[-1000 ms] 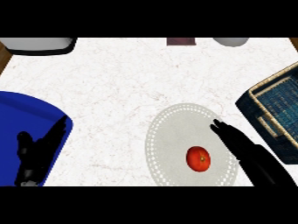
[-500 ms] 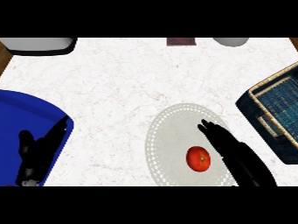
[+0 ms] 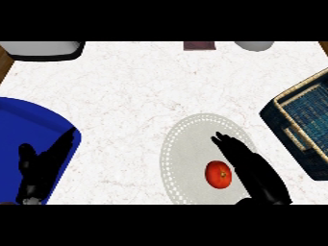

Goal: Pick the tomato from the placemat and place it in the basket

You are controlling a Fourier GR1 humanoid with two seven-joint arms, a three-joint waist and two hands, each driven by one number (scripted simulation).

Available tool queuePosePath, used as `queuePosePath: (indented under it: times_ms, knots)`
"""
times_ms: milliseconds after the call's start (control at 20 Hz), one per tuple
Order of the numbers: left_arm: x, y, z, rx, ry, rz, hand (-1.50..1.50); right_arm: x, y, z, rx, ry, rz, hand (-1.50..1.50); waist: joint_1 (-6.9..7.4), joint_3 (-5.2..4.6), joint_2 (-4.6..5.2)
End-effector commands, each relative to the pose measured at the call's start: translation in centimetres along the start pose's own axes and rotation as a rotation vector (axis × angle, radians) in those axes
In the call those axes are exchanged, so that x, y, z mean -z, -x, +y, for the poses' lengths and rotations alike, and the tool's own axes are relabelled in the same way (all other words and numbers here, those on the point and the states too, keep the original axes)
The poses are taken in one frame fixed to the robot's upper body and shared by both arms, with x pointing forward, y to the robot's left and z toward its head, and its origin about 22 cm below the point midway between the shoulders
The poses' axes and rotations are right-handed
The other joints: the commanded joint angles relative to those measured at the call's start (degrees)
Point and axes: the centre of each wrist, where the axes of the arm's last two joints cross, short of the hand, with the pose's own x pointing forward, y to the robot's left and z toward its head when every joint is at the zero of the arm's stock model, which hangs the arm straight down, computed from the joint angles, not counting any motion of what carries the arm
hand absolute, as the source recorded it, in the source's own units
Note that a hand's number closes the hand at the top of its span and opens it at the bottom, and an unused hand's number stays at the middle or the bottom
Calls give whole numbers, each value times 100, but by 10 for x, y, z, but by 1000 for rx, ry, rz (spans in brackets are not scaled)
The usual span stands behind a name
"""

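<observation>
Head view looks steeply down on a white marbled worktop (image 3: 145, 91). A red tomato (image 3: 219, 174) sits on a round pale placemat (image 3: 187, 144) with a dotted rim, toward the mat's lower right part. The right hand (image 3: 255, 173) lies over the placemat just beside the tomato on its right, its fingers (image 3: 224, 143) straight and held together, pointing up and to the left past the tomato; whether the hand touches the fruit cannot be told. A dark blue woven basket (image 3: 297, 113) with a tan rim stands at the worktop's right edge, apart from the mat and tilted in the view. The left hand (image 3: 42, 166) shows at the lower left, open with fingers relaxed, resting over a blue tray (image 3: 10, 125). At the far edge stand a white container (image 3: 42, 49), a small dark object (image 3: 200, 45) and a pale round object (image 3: 254, 45).
</observation>
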Motion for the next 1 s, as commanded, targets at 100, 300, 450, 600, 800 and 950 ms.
queuePosePath:
  times_ms: [100, 300, 450, 600, 800, 950]
  knots:
    - [1, 25, -8, 15, -32, 161, 0, 3, -3, -6, -4, 0, -20, -150, -23, -84, 62]
    - [1, 26, 6, -7, -9, 147, 0, 17, 2, 23, 10, 4, -15, -150, 0, -83, 70]
    - [-12, 39, 0, -1, -4, 139, 0, 14, 13, 33, 1, -11, 2, -150, 19, -83, 69]
    - [4, 20, 6, -3, -14, 139, 0, 22, 14, 21, -36, 13, -42, 150, -1, -83, 69]
    - [-7, 22, 6, 12, -38, 140, 0, 24, 22, 24, -142, 71, -69, 150, 24, -81, 66]
    - [-2, 25, 3, -1, -27, 158, 0, 30, 8, 32, -161, 67, -85, 150, 8, -83, 67]
